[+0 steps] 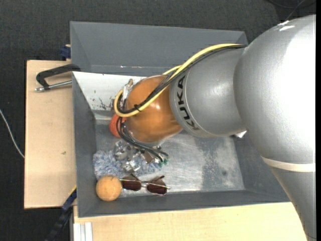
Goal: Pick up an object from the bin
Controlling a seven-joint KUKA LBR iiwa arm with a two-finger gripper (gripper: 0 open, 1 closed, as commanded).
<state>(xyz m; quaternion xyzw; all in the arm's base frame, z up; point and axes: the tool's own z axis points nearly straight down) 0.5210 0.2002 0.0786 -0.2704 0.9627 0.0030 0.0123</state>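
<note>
Centre the hand point(134, 157), now low over the blue-white cloth point(105, 160) near the bin's point(220, 170) front-left corner; apart or together, cannot tell. Press straight down, pinch a fold, avoid the sunglasses point(145, 186) and tan ball point(109, 188) by the front edge.

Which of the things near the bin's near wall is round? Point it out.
The tan ball in the view's lower left corner. The sunglasses beside it are flat with dark lenses; the speckled cloth behind them is crumpled.
</note>
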